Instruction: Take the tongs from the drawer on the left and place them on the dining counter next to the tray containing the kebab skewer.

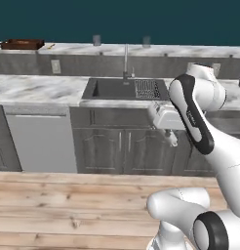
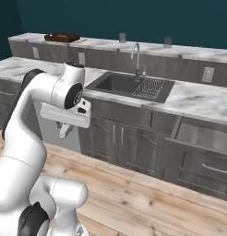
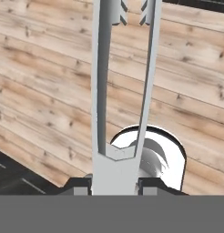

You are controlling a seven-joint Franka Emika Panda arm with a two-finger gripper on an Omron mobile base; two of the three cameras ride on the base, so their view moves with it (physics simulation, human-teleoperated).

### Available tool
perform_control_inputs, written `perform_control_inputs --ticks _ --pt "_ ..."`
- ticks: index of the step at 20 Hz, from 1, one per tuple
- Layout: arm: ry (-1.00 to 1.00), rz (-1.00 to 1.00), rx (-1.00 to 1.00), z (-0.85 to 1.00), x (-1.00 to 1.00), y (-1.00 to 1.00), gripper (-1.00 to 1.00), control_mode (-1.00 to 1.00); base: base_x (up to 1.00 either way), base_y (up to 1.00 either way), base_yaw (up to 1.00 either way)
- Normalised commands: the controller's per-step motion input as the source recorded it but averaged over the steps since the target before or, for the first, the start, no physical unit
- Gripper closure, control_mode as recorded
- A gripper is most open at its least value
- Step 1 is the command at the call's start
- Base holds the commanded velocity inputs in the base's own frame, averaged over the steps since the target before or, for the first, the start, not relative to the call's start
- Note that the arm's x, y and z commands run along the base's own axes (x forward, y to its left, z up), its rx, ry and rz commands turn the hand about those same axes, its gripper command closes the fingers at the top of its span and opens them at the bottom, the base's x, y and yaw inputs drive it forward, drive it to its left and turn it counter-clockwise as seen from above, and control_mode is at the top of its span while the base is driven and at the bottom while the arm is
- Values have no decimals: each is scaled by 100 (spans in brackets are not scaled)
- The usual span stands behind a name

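2 straight arms of the long, slim, light-grey metal tongs (image 3: 120, 91) run up the middle of the hand view, joined at the near end, where they sit clamped between the dark finger tips of the hand (image 3: 114, 184). The hand is closed narrowly on that joined end, and the toothed tips of the tongs spread slightly apart at the far end. Behind the tongs lies a light wooden plank floor (image 3: 45, 91).

From the left base view the hand (image 1: 170, 138) hangs below the white arm's wrist, in front of the dark-grey cabinet doors (image 1: 117, 149) under the sink, above the floor. From the right base view the hand (image 2: 64, 131) points downward beside the same cabinet front.

On the rear marble slab surface (image 2: 189, 51), raised behind the sink counter, the dark brown wooden rectangular tray (image 2: 62, 37) rests at the far left end; it also shows at the upper left of the left base view (image 1: 22, 44). What lies inside the tray is too small to tell. The tongs are well apart from that tray.

A dark square sink (image 1: 124, 89) with a slim silver tap (image 1: 126, 61) is set into the nearer marble counter.
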Motion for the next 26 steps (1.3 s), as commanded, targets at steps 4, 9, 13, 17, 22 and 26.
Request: perform_control_inputs --ticks 4,9,13,17,22,26 --pt "0 0 0 0 0 0 100 100 25 100 8" --pt "0 0 0 0 0 0 100 100 33 100 11" --pt "0 0 0 0 0 0 100 100 57 100 5" --pt "0 0 0 0 0 0 100 100 60 100 0" --pt "0 0 0 0 0 0 100 100 59 100 0" --pt "0 0 0 0 0 0 100 100 77 100 0"
